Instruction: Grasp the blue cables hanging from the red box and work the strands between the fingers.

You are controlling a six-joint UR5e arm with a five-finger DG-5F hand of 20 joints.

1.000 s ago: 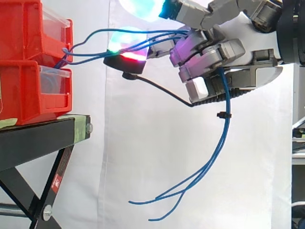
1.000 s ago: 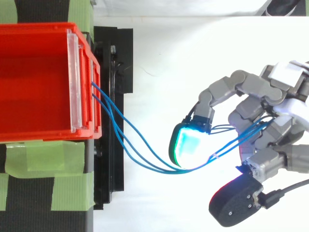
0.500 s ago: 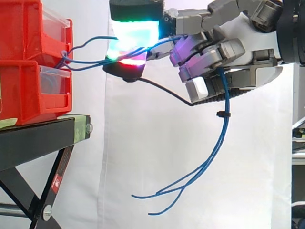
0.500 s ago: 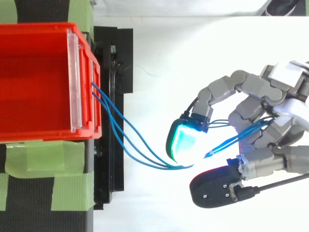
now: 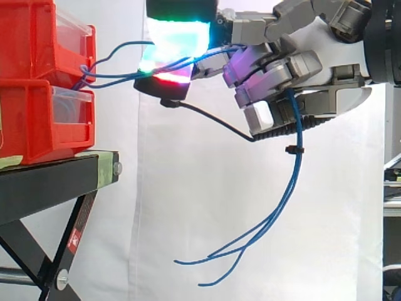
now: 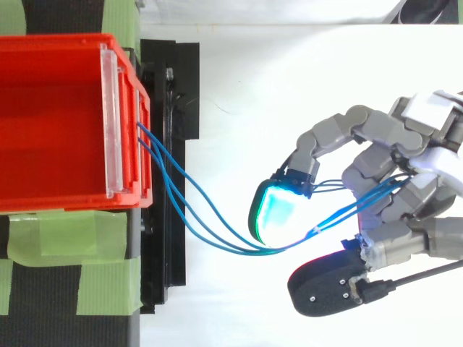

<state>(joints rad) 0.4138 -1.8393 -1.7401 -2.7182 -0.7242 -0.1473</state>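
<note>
Robot hand [image 6: 427,155] with fingers curled round blue cables [image 5: 300,128] from red box [image 6: 58,108].

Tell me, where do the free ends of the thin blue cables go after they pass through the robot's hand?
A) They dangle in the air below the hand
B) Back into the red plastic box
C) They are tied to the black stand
A: in the side view the thin blue cables run from the red plastic box through the hand's curled fingers, and their ends hang loose beneath it.
</note>
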